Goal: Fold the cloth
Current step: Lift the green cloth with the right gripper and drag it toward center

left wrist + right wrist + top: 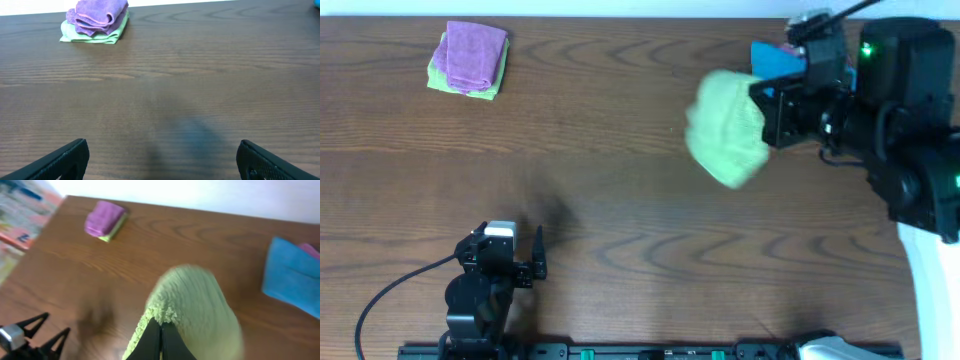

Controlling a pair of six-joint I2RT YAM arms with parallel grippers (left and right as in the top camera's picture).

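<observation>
Hanging from the right tool (161, 330), which is pinched closed on it, the green cloth (725, 128) is over the counter (620, 220). Only the right wrist view shows the blue cloth (292, 277) unobstructed. Meanwhile the left tool (162, 155) gapes wide, empty.

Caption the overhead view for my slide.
Right pincer holds a light green cloth over the table; left pincer sits open.

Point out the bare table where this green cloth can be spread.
Widest bare table: the middle, between the folded stack, the left gripper and the held green cloth. Near side, right of the left gripper, is bare too. Crowded: far right corner, with the blue cloth and right gripper.
</observation>
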